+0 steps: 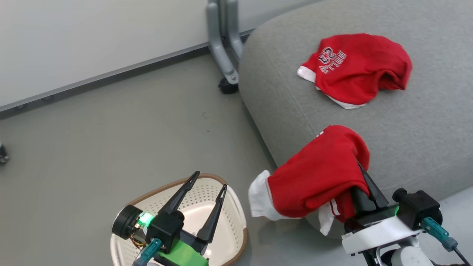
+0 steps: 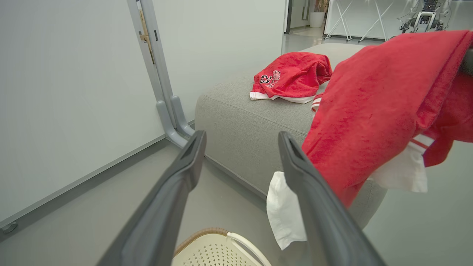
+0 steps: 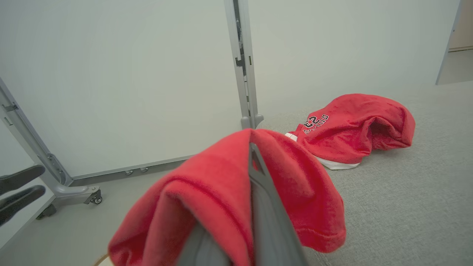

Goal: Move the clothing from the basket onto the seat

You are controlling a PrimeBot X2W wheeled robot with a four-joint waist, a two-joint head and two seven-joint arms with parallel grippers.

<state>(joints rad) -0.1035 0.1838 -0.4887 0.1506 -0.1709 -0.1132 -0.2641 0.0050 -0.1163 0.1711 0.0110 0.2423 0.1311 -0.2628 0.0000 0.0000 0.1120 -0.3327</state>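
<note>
Hovering above basket (image 1: 233, 221): spread left tool (image 1: 210, 179)

clothing (image 1: 354, 66): red, white trim | seat (image 1: 425, 122): grey woven | basket (image 1: 232, 221): cream, perforated, brown rim

The striped garment (image 1: 317, 177) at the front edge of the seat (image 1: 425, 129) buries the fingertips of the right gripper (image 1: 364, 177); the seat runs out of my pictures; the basket (image 1: 232, 207), on the floor beside the seat, is cut off below and sits partly behind the left gripper (image 1: 210, 180); the lettering on the other garment (image 1: 362, 74), atop the seat, is too small for me to read.
</note>
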